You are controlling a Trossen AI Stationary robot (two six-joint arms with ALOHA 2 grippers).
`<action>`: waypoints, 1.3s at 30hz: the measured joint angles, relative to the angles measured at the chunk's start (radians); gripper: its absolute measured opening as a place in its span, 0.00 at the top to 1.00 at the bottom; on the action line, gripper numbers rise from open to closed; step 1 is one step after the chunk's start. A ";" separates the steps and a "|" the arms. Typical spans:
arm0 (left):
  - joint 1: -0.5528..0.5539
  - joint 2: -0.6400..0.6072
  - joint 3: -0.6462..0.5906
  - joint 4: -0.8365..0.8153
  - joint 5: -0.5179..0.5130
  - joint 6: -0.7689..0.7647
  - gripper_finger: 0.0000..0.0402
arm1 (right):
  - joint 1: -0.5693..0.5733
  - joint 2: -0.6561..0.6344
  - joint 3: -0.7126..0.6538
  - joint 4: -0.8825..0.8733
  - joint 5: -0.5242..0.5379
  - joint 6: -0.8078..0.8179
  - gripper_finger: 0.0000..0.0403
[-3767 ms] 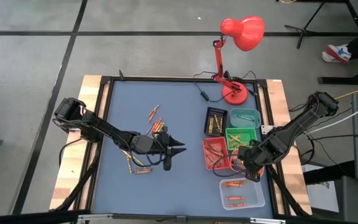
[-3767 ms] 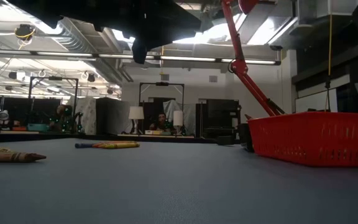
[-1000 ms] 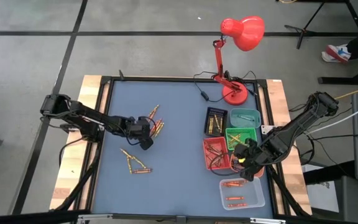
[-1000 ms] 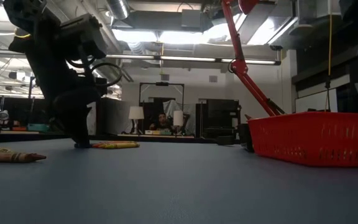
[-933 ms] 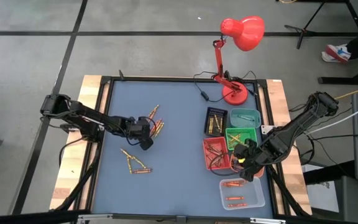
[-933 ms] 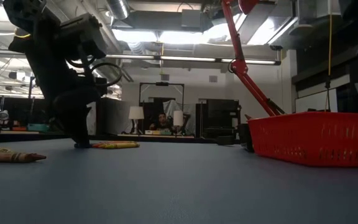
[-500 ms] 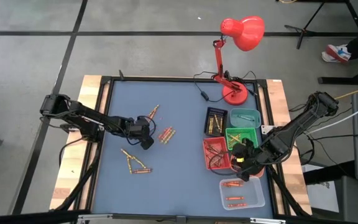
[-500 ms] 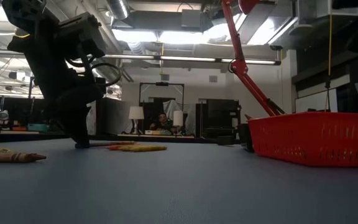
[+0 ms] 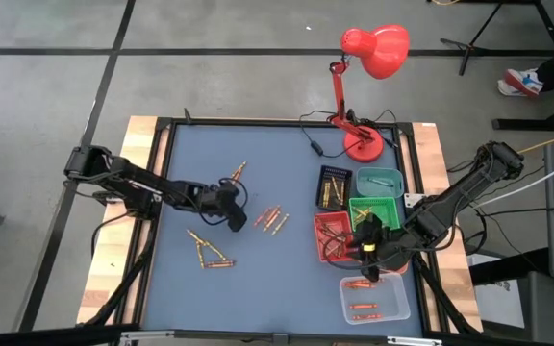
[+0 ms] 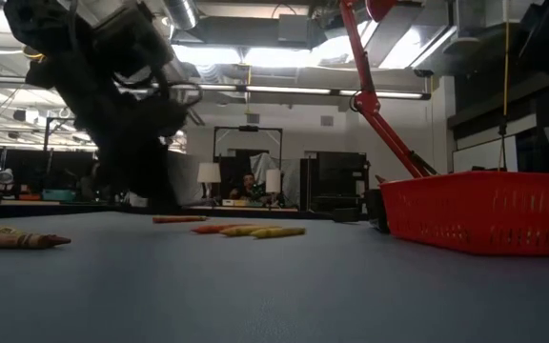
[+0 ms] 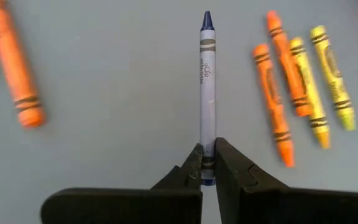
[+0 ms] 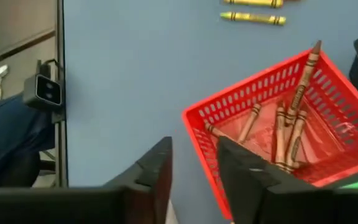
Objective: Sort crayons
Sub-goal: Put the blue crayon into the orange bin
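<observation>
The left arm reached rightward across the frame's left-center, its tool [image 11: 207, 167] pinched shut. The right arm bent toward lower left, its tool [image 12: 194, 163] standing open.

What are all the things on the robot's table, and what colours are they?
Blue crayon: one, blue, pinched by the left gripper.
Loose crayons: several, orange and yellow, mid-table; more near the left edge.
Red tray: one, holding crayons.
Green tray: one, beside the red tray.
Teal tray: one, by the lamp.
Black tray: one, holding crayons.
Clear tray: one, orange crayons inside.
Desk lamp: one, red, far edge.
Left gripper: shut.
Right gripper: open, over the red tray.
</observation>
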 joint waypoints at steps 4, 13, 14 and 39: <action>-0.022 0.000 0.001 0.126 -0.002 0.001 0.99 | 0.000 0.000 0.000 0.003 0.084 -0.001 0.60; -0.082 -0.002 0.003 0.514 -0.019 0.140 0.98 | 0.000 0.000 0.000 0.038 0.271 -0.027 0.60; -0.089 -0.002 0.003 0.555 -0.026 0.160 0.98 | 0.000 0.000 0.000 0.062 0.286 -0.053 0.60; -0.190 -0.003 0.004 0.873 -0.105 0.396 0.98 | -0.439 0.180 0.000 0.867 -0.097 -0.671 0.61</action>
